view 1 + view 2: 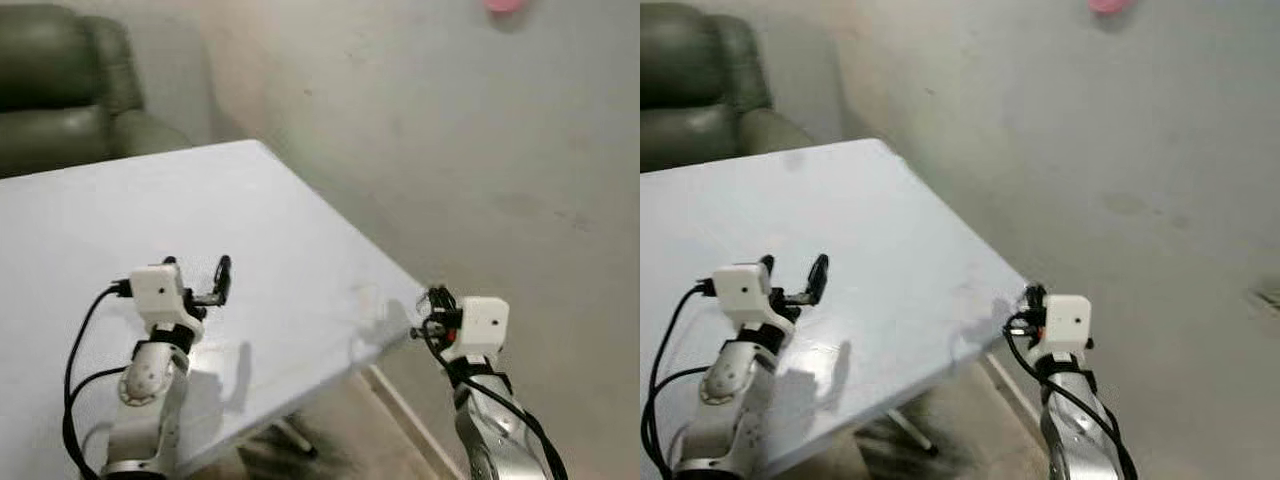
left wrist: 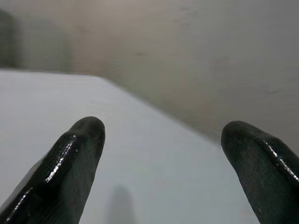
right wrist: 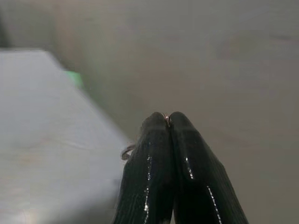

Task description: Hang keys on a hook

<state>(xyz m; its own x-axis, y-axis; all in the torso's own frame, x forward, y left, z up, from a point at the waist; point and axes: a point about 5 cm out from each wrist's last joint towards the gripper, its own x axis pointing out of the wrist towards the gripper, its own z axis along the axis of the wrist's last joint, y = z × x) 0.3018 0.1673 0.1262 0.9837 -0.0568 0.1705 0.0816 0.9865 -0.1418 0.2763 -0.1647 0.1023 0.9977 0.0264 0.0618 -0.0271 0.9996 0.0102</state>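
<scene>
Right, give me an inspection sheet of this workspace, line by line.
Surface: white table, bare, corner toward the wall.
Job's things: thin metal key ring pinched at the right gripper's tips; keys themselves hidden. A pink object on the wall, possibly the hook.
Clutter: nothing seen.
Grippers: left gripper over the table, fingers apart, holding nothing; right gripper past the table corner, fingers pressed together.
Cables: black cables loop along the left arm; more on the right wrist.
Surroundings: dark green armchair, grey wall.
</scene>
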